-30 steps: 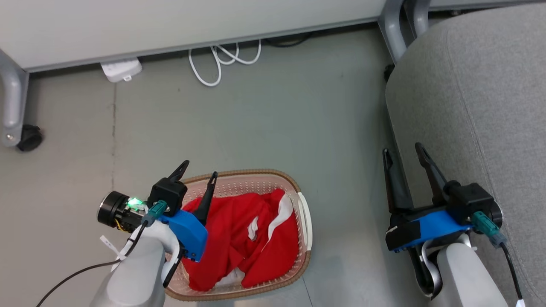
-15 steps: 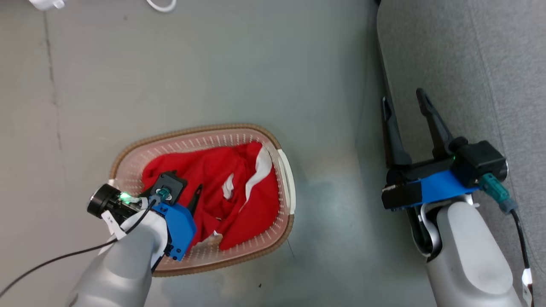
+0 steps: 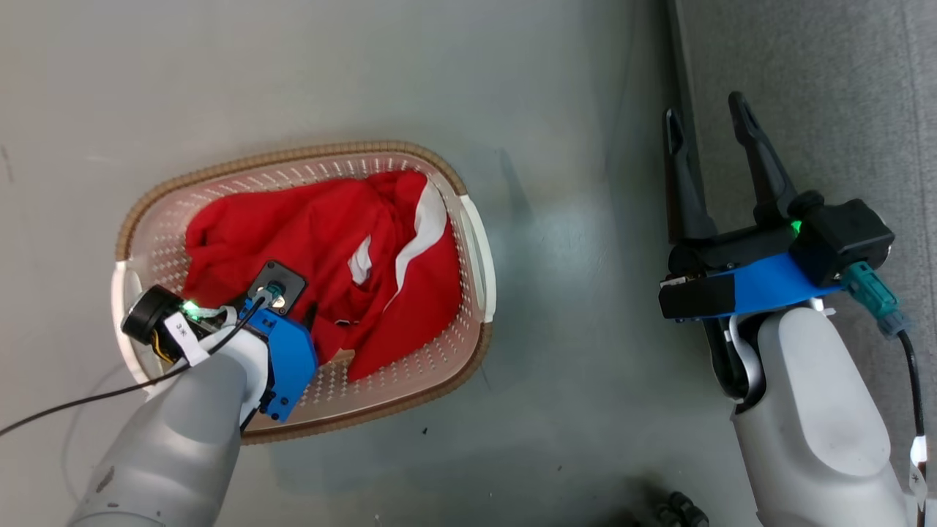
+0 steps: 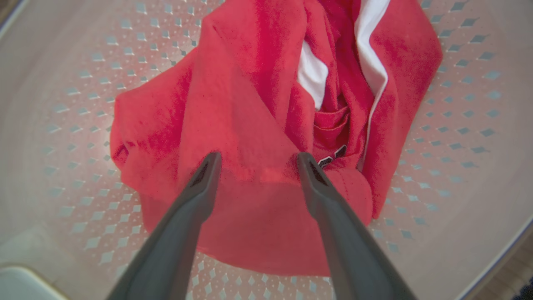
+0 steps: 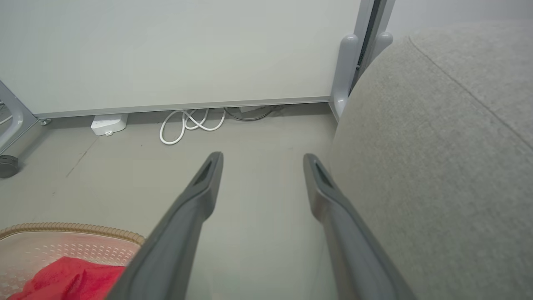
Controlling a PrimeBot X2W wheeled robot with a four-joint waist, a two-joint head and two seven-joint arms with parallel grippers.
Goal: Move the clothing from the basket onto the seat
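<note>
Lying beneath the spread left claw is clothing.

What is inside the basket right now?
A bunched heap of red clothing with white stripes, and the open left gripper pointing down at it. The clothing covers most of the basket floor, so anything lying beneath it cannot be seen.

The crumpled fabric clothing is bright red with white stripes — plus a small dark printed mark. The perforated plastic basket is cream-white, diamond-holed, its woven-look rim brown. The upholstered seat cushion is light grey, the smooth floor greener grey.
</note>
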